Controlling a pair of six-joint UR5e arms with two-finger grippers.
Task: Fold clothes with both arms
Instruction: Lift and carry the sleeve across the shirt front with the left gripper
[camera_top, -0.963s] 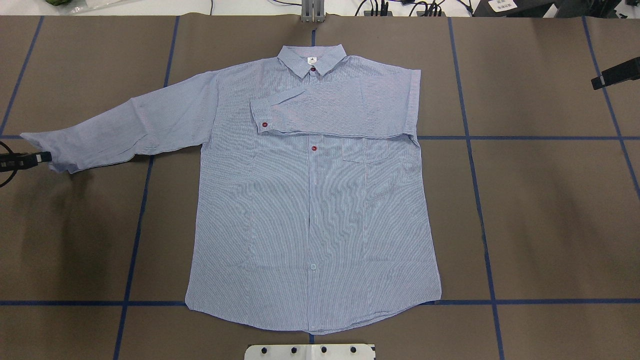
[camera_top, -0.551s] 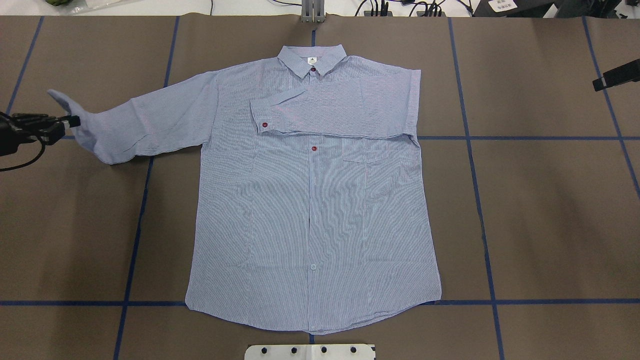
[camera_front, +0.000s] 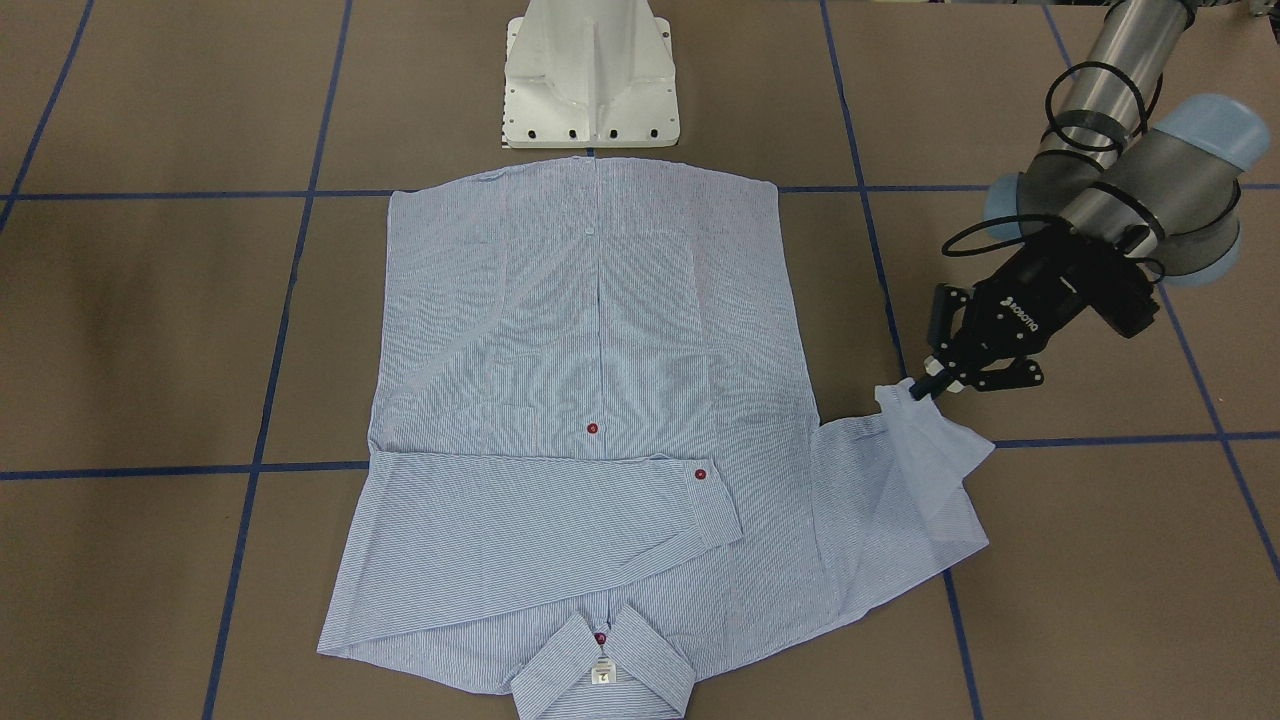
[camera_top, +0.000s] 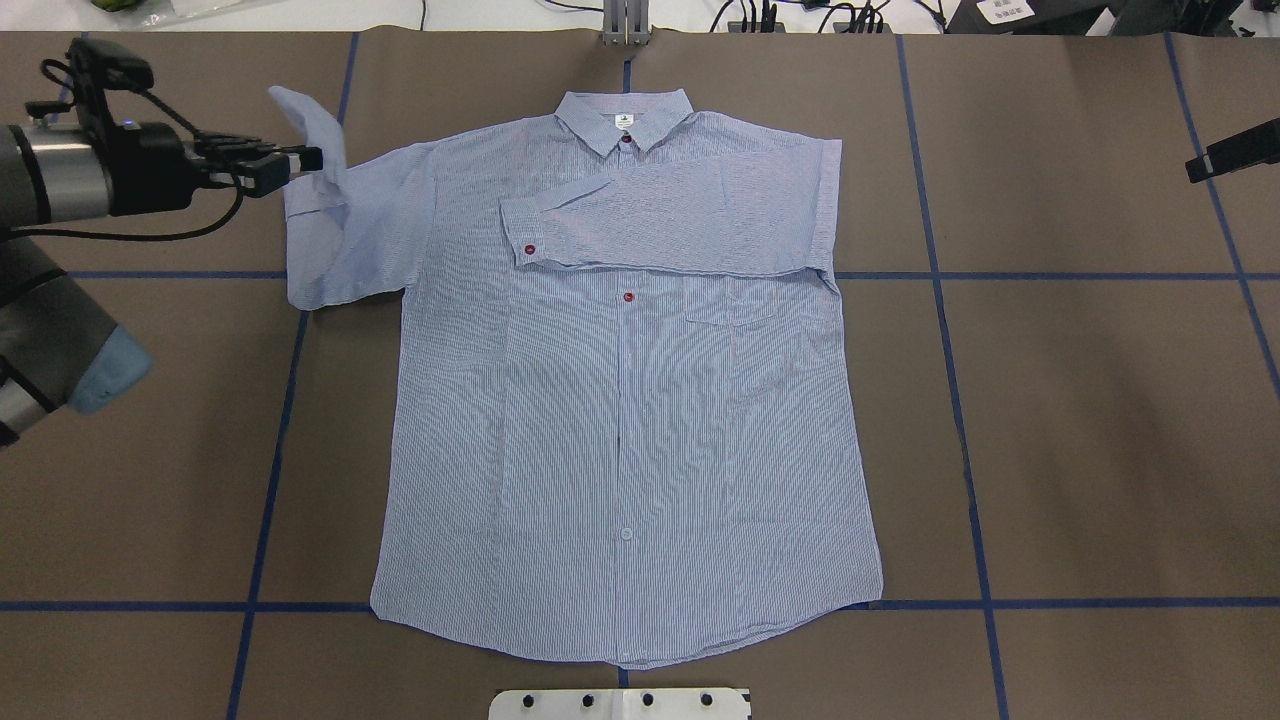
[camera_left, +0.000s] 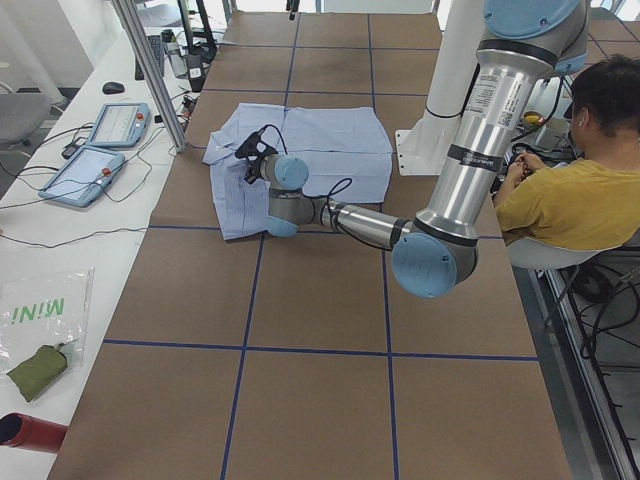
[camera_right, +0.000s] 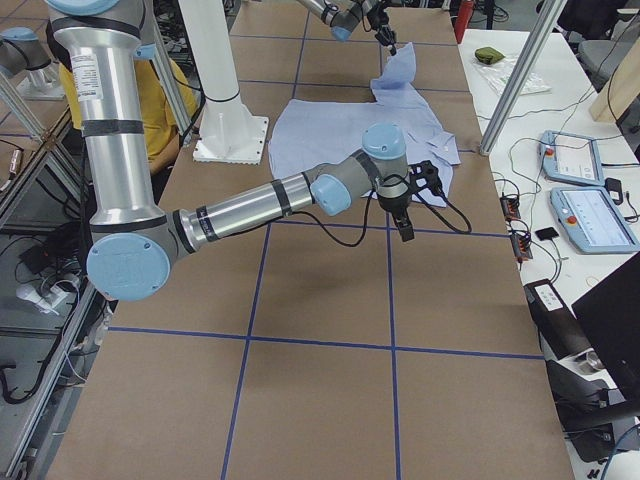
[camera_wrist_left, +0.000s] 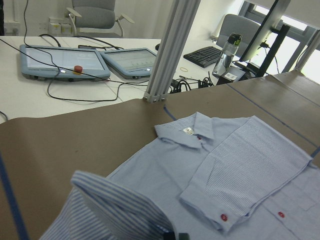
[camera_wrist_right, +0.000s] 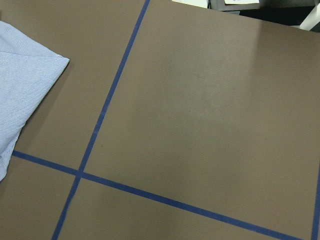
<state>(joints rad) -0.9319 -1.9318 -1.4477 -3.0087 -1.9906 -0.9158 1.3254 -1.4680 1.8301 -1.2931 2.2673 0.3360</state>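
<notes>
We see grey metal arms (camera_right: 110, 150) with light-blue joint caps (camera_front: 1215, 120), looped black cables (camera_front: 1085, 105), black grippers (camera_front: 925, 387) with white lettering, and a white pedestal (camera_front: 590, 70)

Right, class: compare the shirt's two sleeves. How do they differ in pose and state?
The folded sleeve lies flat across the shirt; the held sleeve has its cuff lifted off the table. The left claw grips the held sleeve; nothing touches the folded sleeve. Both are blue-and-white striped.

Shirt (camera_top: 620, 420) lies flat on table (camera_top: 1100, 420). Its cuff (camera_top: 315, 125) sits pinched between the fingers of the left gripper (camera_top: 312, 158), off the table, with the shirt body beyond the fingertips. Other sleeve (camera_top: 660, 220) lies across the chest. Right gripper (camera_top: 1192, 168) is well apart from the shirt.
</notes>
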